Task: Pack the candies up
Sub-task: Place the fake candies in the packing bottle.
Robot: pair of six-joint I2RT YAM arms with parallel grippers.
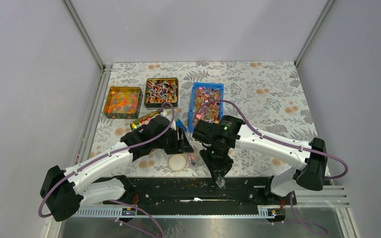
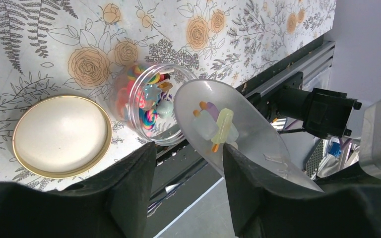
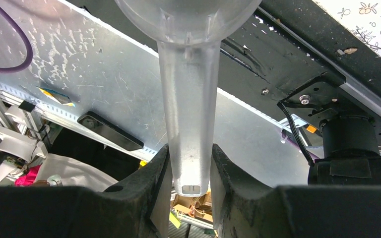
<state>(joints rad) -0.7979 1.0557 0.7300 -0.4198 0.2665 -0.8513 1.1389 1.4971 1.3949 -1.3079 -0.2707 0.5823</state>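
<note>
Two-arm candy packing, seen from above and from both wrists. The right gripper is closed firmly on the narrow handle of a clear plastic scoop, both fingers pressed flat against its sides, with the bowl of the scoop at the far end. The left gripper stands half open with nothing between its fingers, which frame the work area from the near side.

The scoop bowl carries a few candies in pale, yellow-green and orange wrappers, lying near its middle. Its rim overlaps the mouth of a small clear jar, which is already partly filled with mixed sweets in pink, blue and rainbow colours. The jar seems to be tipped toward the camera, though the viewing angle may account for this. A round cream lid with a gold edge lies flat on the floral table just beside the jar.

Farther back on the table stand three supply containers in a row: an orange tin of glossy orange-yellow balls on the left, a dark tin of striped wrapped sweets in the middle, and a blue tray of pink and red wrapped candies on the right, well apart from the scoop.
</note>
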